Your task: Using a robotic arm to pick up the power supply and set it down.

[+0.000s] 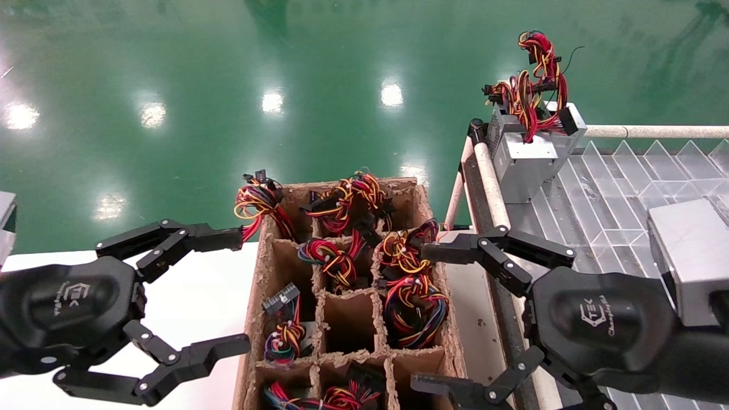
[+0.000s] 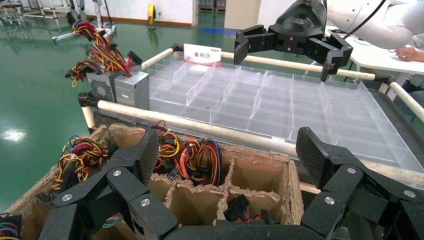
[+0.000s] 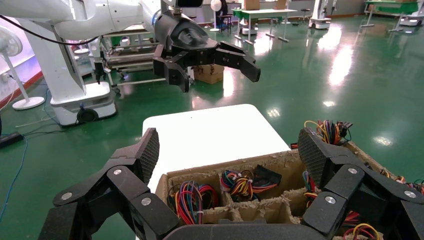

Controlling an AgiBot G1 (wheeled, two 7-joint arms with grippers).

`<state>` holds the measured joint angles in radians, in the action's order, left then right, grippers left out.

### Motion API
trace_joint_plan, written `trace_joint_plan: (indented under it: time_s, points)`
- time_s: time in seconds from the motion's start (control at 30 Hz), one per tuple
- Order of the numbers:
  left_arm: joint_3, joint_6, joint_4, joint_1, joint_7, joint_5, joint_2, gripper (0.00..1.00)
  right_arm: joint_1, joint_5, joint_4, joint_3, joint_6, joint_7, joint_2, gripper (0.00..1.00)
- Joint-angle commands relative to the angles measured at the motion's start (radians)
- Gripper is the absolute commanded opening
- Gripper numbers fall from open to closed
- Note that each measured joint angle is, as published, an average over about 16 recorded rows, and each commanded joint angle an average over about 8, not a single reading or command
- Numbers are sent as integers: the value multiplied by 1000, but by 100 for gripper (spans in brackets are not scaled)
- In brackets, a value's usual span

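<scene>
My right claw (image 1: pixel 433 319) gapes wide, empty, over the carton (image 1: pixel 259 296); I'd drop it straight around a power supply (image 1: pixel 413 310) below, avoiding wires.

Both arms reach inward, one at each side of the head view. The right hand (image 1: pixel 424 318) is spread wide, its black linkage fingers (image 1: pixel 455 250) well apart and holding nothing; a grey wrist box (image 1: pixel 692 259) sits behind it. The left hand (image 1: pixel 242 293) is level with it on the other side, also gaping and holding nothing, its fingers (image 1: pixel 219 236) stretched towards the carton.
</scene>
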<state>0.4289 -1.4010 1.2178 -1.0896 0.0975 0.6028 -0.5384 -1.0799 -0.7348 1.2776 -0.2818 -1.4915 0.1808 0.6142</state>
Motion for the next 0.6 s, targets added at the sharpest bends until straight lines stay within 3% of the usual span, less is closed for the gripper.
trace_joint_plan:
  time_s: [0.03, 0.17, 0.4, 0.6]
  points:
    - [0, 0, 0, 0, 0, 0, 0, 53, 0, 0, 0, 0, 0, 0, 0, 100]
    - [0, 0, 0, 0, 0, 0, 0, 3, 0, 0, 0, 0, 0, 0, 0, 100]
    - [0, 0, 0, 0, 0, 0, 0, 0, -2, -16, -11, -6, 1, -11, 4, 100]
    - [0, 0, 0, 0, 0, 0, 0, 0, -44, -100, -45, -44, 19, -27, 49, 100]
